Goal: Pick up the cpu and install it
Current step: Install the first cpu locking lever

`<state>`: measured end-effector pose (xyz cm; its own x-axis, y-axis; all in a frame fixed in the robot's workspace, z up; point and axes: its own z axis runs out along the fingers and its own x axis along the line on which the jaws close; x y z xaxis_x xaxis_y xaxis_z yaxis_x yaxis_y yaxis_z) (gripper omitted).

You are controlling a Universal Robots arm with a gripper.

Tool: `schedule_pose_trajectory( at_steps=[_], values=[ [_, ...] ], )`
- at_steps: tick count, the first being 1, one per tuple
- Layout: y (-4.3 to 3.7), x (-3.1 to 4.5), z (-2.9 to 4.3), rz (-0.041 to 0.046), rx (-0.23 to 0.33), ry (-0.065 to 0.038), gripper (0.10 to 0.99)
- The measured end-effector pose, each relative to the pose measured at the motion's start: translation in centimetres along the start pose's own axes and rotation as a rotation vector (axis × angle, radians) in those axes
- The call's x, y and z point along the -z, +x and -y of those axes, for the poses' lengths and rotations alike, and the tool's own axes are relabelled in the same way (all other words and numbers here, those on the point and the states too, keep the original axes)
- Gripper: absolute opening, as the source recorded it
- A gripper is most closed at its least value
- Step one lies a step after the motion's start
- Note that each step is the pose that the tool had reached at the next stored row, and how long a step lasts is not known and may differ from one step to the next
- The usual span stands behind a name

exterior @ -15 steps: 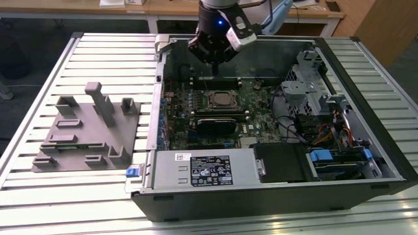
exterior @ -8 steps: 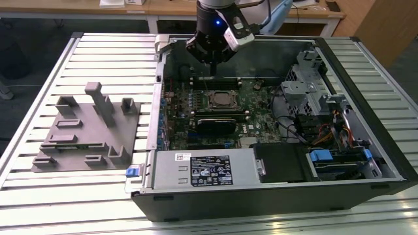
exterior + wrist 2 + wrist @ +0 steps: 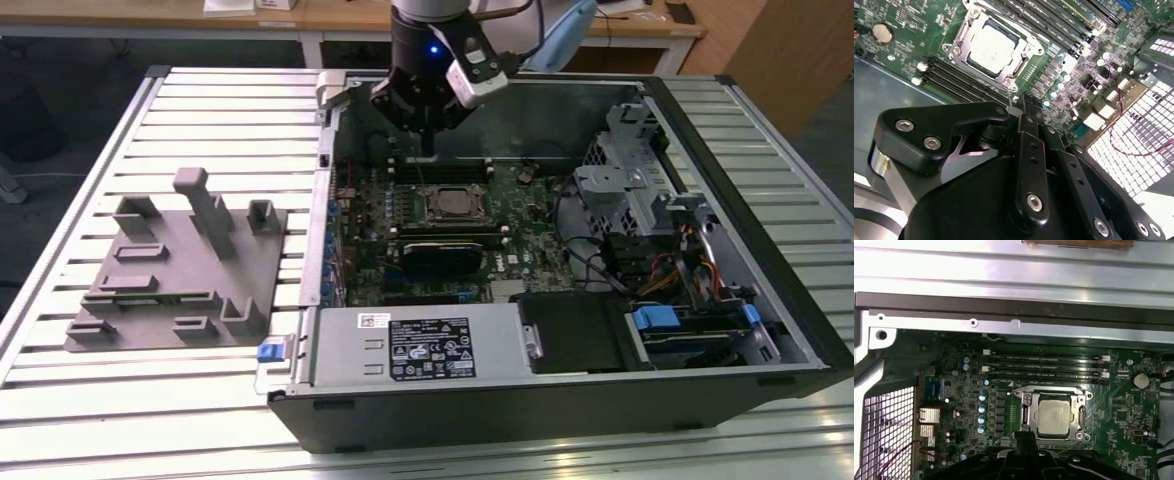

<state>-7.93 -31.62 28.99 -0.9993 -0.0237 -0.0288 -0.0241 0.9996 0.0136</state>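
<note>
We see the cpu seated in its socket while our gripper hangs above the open computer case.

The cpu (image 3: pixel 991 48) lies flat and square inside the metal socket frame (image 3: pixel 956 49) on the green motherboard (image 3: pixel 899 22), its pale top facing up, which we judge to be its installed position. In the first wrist view the cpu (image 3: pixel 1054 415) sits beside the long memory slots (image 3: pixel 1044 365). Our gripper (image 3: pixel 430 150) hovers above the board, well apart from the chip; its fingers look closed together with nothing between them. The computer case (image 3: pixel 747 330) lies on its side, so the board faces upward for access from above. It rests on a ribbed metal table (image 3: pixel 200 120), beside a grey moulded fixture (image 3: pixel 174 265); wooden desks (image 3: pixel 334 18) stand behind.
</note>
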Motion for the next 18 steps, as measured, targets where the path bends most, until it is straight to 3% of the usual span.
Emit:
schedule_pose_trajectory(
  at_steps=[6, 12, 18],
  values=[
    [1.13, -1.13, -0.01, -0.0001, 0.000, 0.000, 0.106],
    [1.72, -1.98, -0.08, 0.0000, 0.000, 0.000, 0.106],
    [2.14, -2.72, -0.59, 0.0000, 0.000, 0.000, 0.106]
  ],
)
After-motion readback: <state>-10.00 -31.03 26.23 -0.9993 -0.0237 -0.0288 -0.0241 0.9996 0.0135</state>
